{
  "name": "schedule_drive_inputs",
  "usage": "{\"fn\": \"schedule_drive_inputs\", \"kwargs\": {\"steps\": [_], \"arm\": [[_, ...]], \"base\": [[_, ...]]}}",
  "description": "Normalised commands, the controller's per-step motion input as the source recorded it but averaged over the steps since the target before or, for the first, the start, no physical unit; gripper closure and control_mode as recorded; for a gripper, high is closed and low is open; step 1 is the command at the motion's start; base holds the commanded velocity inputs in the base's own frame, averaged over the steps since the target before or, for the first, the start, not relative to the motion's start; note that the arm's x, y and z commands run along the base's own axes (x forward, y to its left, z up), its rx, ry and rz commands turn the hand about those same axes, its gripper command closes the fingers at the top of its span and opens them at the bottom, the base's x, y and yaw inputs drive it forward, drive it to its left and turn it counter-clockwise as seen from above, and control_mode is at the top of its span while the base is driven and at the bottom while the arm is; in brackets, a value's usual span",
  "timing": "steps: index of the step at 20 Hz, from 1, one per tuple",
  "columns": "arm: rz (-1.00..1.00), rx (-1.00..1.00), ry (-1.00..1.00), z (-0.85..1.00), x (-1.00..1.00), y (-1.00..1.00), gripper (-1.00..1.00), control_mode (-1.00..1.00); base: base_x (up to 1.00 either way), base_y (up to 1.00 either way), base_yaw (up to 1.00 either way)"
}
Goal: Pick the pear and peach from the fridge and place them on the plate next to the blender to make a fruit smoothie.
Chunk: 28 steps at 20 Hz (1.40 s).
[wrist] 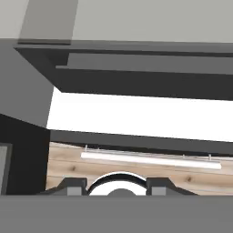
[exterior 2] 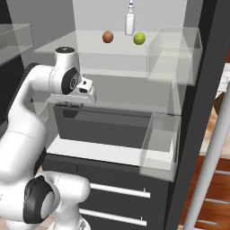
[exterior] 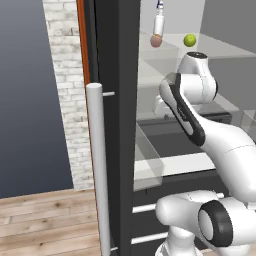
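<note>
The fridge [exterior: 118,150] stands open. On its upper glass shelf [exterior 2: 90,48] the yellow-green pear [exterior: 189,40] [exterior 2: 139,38] sits to the right of the pinkish peach [exterior: 156,41] [exterior 2: 108,37]. My gripper [exterior 2: 68,107] [wrist: 117,186] hangs well below and to the left of both fruits, in front of the shelves, and points down. Its fingers [wrist: 75,185] stand apart with nothing between them, so it is open. The plate and the blender are out of view.
A white bottle [exterior 2: 130,20] stands behind the fruits. Clear door bins [exterior 2: 173,54] [exterior 2: 159,148] sit on the right. A long silver handle [exterior: 97,165] rises at the left. Dark drawers with silver bar pulls [exterior 2: 119,191] lie below, above the wood floor [exterior: 45,220].
</note>
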Motion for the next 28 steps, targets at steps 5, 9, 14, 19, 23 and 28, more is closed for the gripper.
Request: {"fn": "schedule_drive_inputs", "kwargs": {"steps": [5, 9, 14, 19, 23, 28], "arm": [[0.00, 0.01, -0.23, 0.38, -0.14, -0.06, -1.00, -1.00], [-0.05, 0.00, -0.48, 0.81, -0.27, -0.18, -1.00, -1.00], [-0.07, 0.00, -0.39, 0.98, -0.06, -0.29, -1.00, -1.00], [-0.01, 0.03, -0.22, 1.00, 0.02, -0.05, -1.00, -1.00], [0.00, 0.08, -0.06, 0.58, 0.44, 0.01, -1.00, -1.00], [-0.01, 0.01, -0.11, 0.15, 0.72, 0.00, -1.00, -1.00]], "base": [[0.00, 0.00, 0.00], [0.00, 0.00, 0.00], [0.00, 0.00, 0.00], [0.00, 0.00, 0.00], [0.00, 0.00, 0.00], [0.00, 0.00, 0.00]]}}
